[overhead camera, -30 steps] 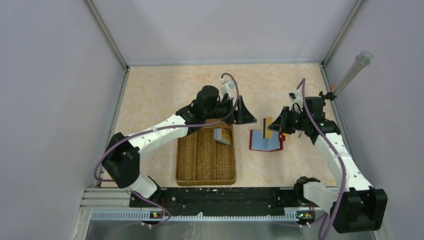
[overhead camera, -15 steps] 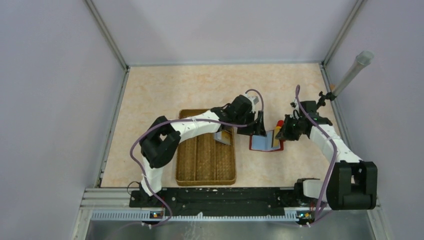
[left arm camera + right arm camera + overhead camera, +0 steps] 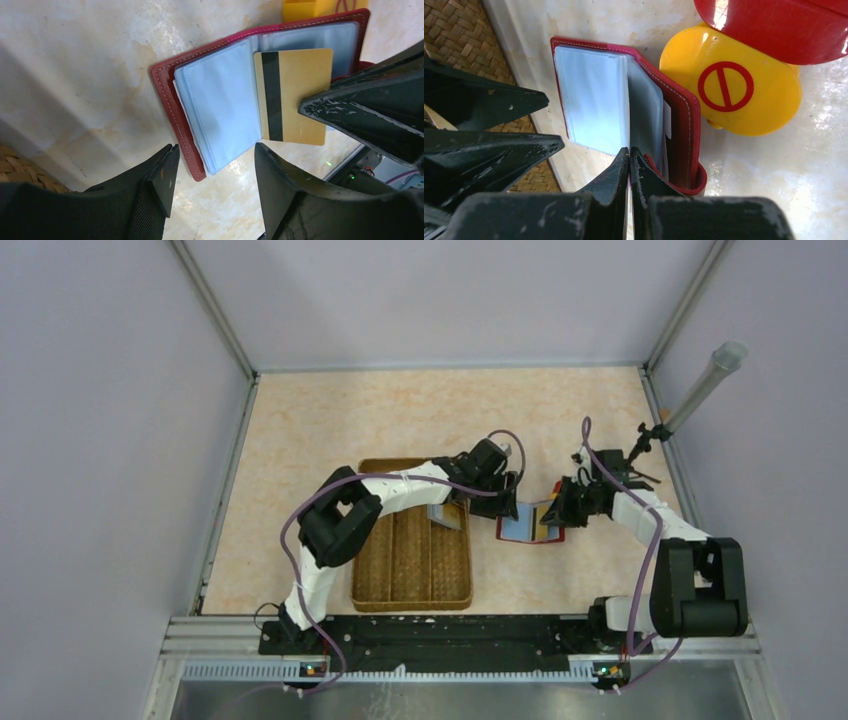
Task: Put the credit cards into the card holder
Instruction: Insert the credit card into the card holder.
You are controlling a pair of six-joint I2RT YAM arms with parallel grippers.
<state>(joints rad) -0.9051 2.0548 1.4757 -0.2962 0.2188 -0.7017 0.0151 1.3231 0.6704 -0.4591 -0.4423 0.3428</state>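
You have the card (image 3: 295, 95) clamped in the right tool (image 3: 629, 152) over the wallet's (image 3: 215, 100) right leaf, long axis along the spine; left tool (image 3: 215, 170) wide, by the left edge.

No words, nos. or brand names could be read anywhere. Only sign: a red ring-and-bar sign (image 3: 725, 86), a circle w/ one straight bar across it, slightly tilted, printed on the yellow disc (image 3: 769, 107) lying right beside the card holder (image 3: 594, 100), by its red outer edge. The gold card (image 3: 300, 95) over the card holder showed a plain black stripe near one edge, no legible print. The card holder's pale blue sleeves & red cover were blank.
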